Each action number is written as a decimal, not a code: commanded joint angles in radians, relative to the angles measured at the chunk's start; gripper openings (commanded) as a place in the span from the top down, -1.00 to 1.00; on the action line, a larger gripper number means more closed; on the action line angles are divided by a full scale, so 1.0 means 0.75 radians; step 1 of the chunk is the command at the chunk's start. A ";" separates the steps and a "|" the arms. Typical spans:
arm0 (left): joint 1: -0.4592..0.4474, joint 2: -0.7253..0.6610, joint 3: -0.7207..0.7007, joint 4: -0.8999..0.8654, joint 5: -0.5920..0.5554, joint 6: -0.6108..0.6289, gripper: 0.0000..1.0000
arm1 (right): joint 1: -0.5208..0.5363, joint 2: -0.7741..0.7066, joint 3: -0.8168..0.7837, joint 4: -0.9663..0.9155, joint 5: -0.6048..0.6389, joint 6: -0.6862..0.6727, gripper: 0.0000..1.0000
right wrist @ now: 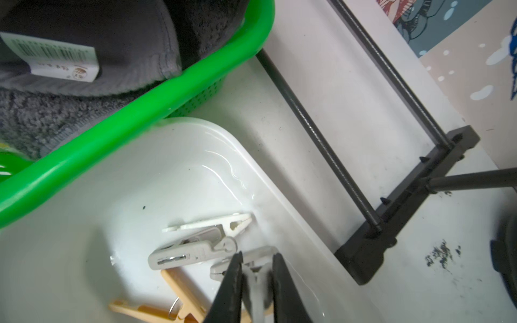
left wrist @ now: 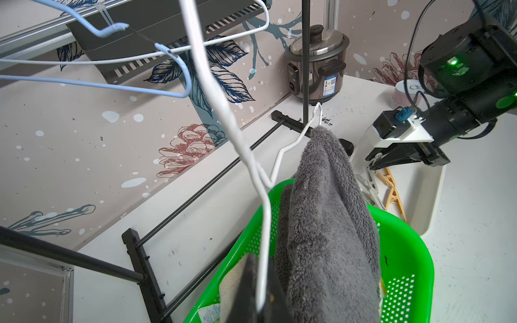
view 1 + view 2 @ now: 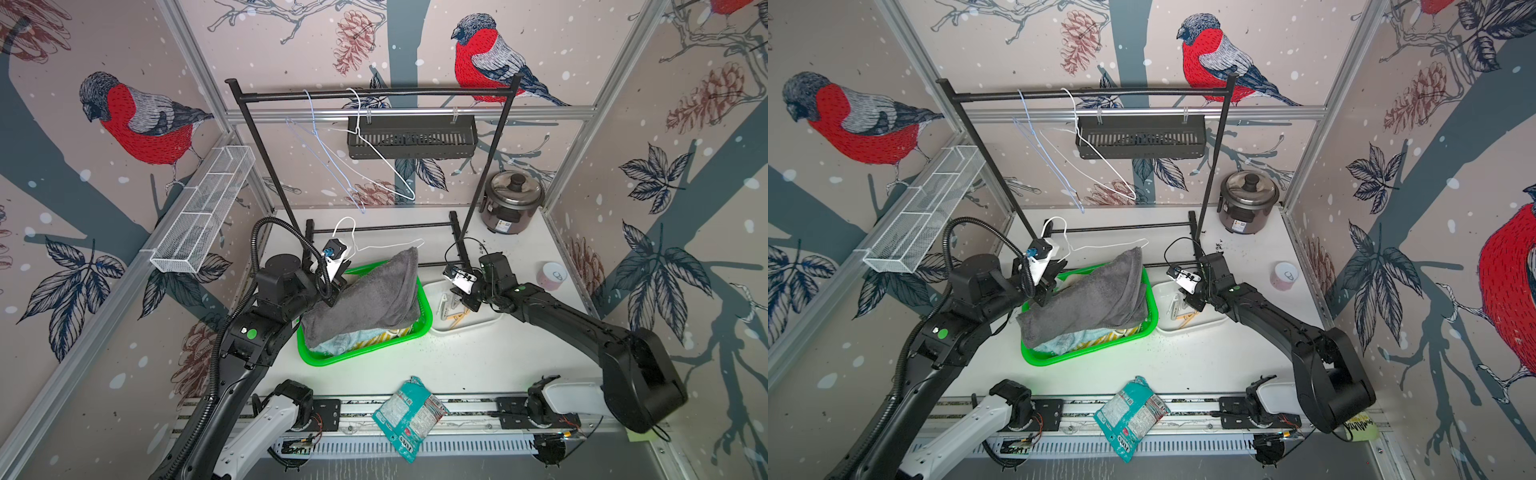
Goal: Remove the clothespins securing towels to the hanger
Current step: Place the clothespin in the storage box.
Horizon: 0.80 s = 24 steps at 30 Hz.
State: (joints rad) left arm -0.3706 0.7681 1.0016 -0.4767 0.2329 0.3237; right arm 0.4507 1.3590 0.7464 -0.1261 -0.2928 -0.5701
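Rack base bars run just behind green basket and white tray.

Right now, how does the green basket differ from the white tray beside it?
The green basket has perforated walls; the white tray has smooth, solid ones. The green basket holds towels, with a dark grey towel on top; the white tray holds clothespins. In both top views the green basket looks larger than the white tray. Both sit side by side on the white table.
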 commanded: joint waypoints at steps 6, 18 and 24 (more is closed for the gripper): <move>0.001 -0.016 -0.027 0.074 -0.003 0.025 1.00 | -0.025 0.020 0.025 -0.013 -0.084 0.074 0.16; 0.001 -0.021 -0.036 0.081 -0.004 0.016 1.00 | -0.068 -0.211 0.068 0.006 -0.125 0.188 -0.09; 0.001 -0.041 -0.064 0.112 0.015 0.009 1.00 | -0.070 -0.334 0.143 0.060 -0.149 0.432 -0.12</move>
State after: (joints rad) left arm -0.3706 0.7483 0.9642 -0.4530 0.2344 0.3325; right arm 0.3985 1.1339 0.8249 -0.1276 -0.3813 -0.3801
